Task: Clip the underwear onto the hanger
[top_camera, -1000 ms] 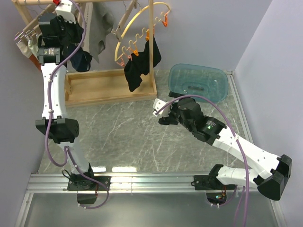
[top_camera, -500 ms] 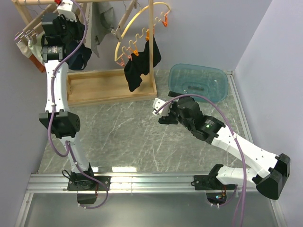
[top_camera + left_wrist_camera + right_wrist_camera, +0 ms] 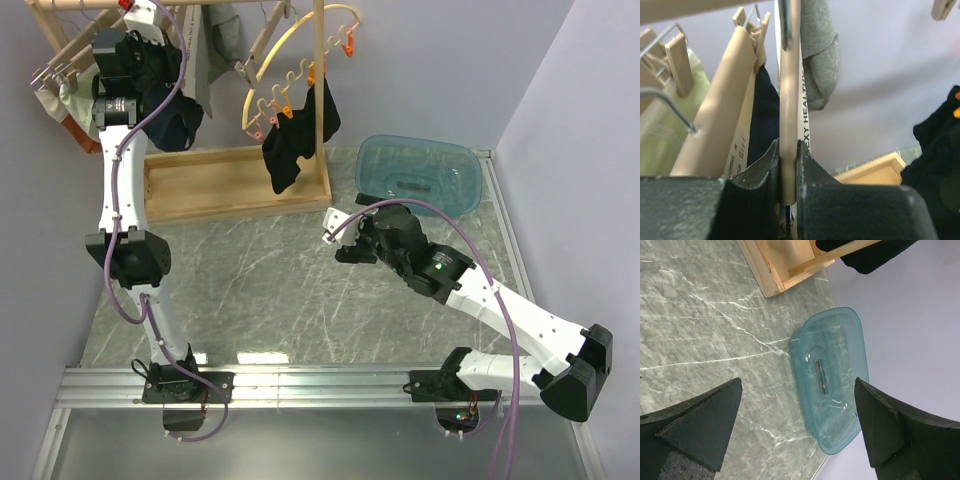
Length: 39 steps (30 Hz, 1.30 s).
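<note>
Up in the upper left, left claw (image 3: pixel 788 152) clamped on the hanger (image 3: pixel 789 100) has shifted it sideways, underwear (image 3: pixel 819 55) dangling just behind, so clipping looks done I reckon, right claw (image 3: pixel 797 390) spread wide mid-frame.

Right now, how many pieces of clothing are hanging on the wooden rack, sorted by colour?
Grey underwear: 1
Navy garment: 1
Pale green garment: 1
Black garment: 1, as far as I can tell, since a post of the rack crosses it
Orange garment: 1
Total: 5
</note>
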### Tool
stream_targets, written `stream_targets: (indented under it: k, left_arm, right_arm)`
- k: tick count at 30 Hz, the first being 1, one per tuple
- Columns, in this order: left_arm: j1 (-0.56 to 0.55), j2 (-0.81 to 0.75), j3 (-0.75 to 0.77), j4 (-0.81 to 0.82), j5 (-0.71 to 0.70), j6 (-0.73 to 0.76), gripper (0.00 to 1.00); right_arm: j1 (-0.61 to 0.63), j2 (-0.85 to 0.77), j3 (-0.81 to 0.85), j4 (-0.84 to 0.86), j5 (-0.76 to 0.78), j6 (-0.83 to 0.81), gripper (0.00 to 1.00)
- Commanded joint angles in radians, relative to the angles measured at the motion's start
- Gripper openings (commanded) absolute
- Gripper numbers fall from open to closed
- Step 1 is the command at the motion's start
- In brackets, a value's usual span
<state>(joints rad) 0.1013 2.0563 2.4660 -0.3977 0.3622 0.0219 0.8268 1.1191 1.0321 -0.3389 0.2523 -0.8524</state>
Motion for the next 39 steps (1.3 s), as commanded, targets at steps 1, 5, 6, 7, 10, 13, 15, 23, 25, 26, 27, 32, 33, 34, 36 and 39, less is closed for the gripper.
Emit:
stream_targets:
  k: [1, 5, 6, 7, 10, 13, 15, 23, 25, 26, 27, 32, 33, 34, 36, 39]
  left_arm:
    - [-0.003, 0.038, 0.037, 0.028, 0.017, -0.014, 0.0]
    - [-0.003, 0.039, 0.013, 0.046, 0.017, -0.062, 0.0]
    - [-0.002, 0.035, 0.007, 0.048, 0.018, -0.065, 0.02]
    - [-0.002, 0.03, 0.001, 0.049, 0.021, -0.066, 0.04]
    - [-0.002, -0.004, -0.028, 0.056, 0.038, -0.069, 0.19]
    - [-0.003, -0.047, -0.042, 0.051, 0.04, -0.069, 0.43]
    - [-0.003, -0.089, -0.059, 0.051, 0.038, -0.069, 0.51]
    - [-0.002, -0.248, -0.142, 0.066, 0.008, -0.08, 0.75]
    - [0.0, -0.28, -0.142, 0.069, 0.0, -0.082, 0.8]
    - [-0.002, -0.303, -0.142, 0.068, -0.008, -0.082, 0.85]
    - [0.0, -0.315, -0.144, 0.072, -0.014, -0.082, 0.88]
    - [0.0, -0.401, -0.167, 0.057, -0.035, -0.077, 0.97]
    - [-0.002, -0.412, -0.171, 0.045, -0.039, -0.074, 0.98]
    - [-0.002, -0.426, -0.188, 0.034, -0.042, -0.063, 0.99]
    - [0.0, -0.476, -0.223, 0.011, -0.064, -0.056, 0.99]
    - [0.0, -0.556, -0.318, -0.015, -0.106, -0.036, 0.99]
  right_arm:
    - [-0.008, 0.002, 0.039, 0.0, 0.004, 0.021, 1.0]
    - [-0.009, -0.002, 0.028, -0.003, 0.004, 0.021, 1.0]
    - [-0.011, -0.002, 0.029, -0.003, 0.005, 0.021, 1.0]
    - [-0.012, -0.001, 0.031, -0.006, 0.005, 0.021, 1.0]
    - [-0.014, -0.001, 0.039, -0.011, 0.004, 0.024, 1.0]
    - [-0.014, -0.004, 0.042, -0.014, 0.004, 0.026, 1.0]
    - [-0.015, -0.007, 0.042, -0.014, 0.005, 0.029, 1.0]
    - [-0.044, -0.039, 0.036, -0.028, -0.005, 0.039, 1.0]
    - [-0.057, -0.048, 0.039, -0.038, -0.011, 0.047, 1.0]
    - [-0.063, -0.053, 0.039, -0.041, -0.018, 0.055, 1.0]
    - [-0.071, -0.057, 0.037, -0.045, -0.021, 0.056, 1.0]
    - [-0.1, -0.093, 0.016, -0.051, -0.039, 0.073, 1.0]
    - [-0.103, -0.099, 0.008, -0.057, -0.042, 0.076, 1.0]
    - [-0.112, -0.111, 0.003, -0.057, -0.045, 0.078, 1.0]
    - [-0.123, -0.123, -0.009, -0.057, -0.053, 0.084, 1.0]
    - [-0.149, -0.145, -0.018, -0.071, -0.064, 0.104, 1.0]
